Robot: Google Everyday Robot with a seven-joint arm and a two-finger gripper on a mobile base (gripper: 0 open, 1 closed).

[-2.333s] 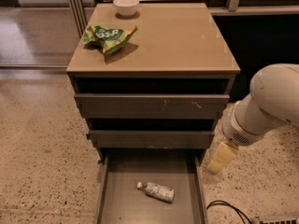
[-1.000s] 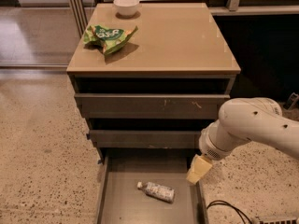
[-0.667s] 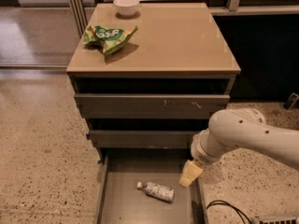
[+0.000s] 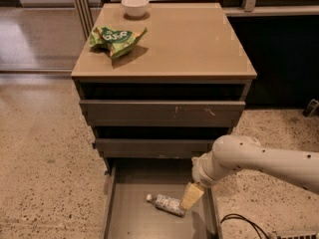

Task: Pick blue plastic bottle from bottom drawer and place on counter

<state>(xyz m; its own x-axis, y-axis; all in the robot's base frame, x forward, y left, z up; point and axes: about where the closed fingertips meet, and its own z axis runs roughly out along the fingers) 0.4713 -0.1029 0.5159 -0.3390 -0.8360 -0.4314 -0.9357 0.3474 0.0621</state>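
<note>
Bottom drawer [image 4: 133, 218]: pulled open, lower centre of frame, flat floor showing.
Blue plastic bottle [image 4: 167, 204]: lying on its side on the drawer floor, white cap twd lower left, right of centre in the tray.
Gripper [image 4: 192, 196]: down inside the drawer, tip just beside the bottle's right end, maybe touching, can't tell which.
Grip state: can't tell if it's spread or closed; nothing looks held.
Arm [image 4: 259, 161]: white, comes in from right edge, wrist above the drawer's right side.
Cable [image 4: 243, 222]: black, on floor, lower right.
Upper two drawers [image 4: 159, 113]: both slightly open, contents not visible.
Counter [image 4: 189, 44]: tan top, upper centre; right half bare.
Green snack bag [image 4: 117, 38]: upper left on counter.
White bowl [image 4: 135, 5]: back edge of counter.
Done so far: reach into drawer, approx at bottle.
Left to do: grasp, lift out, carry up, set on counter.
</note>
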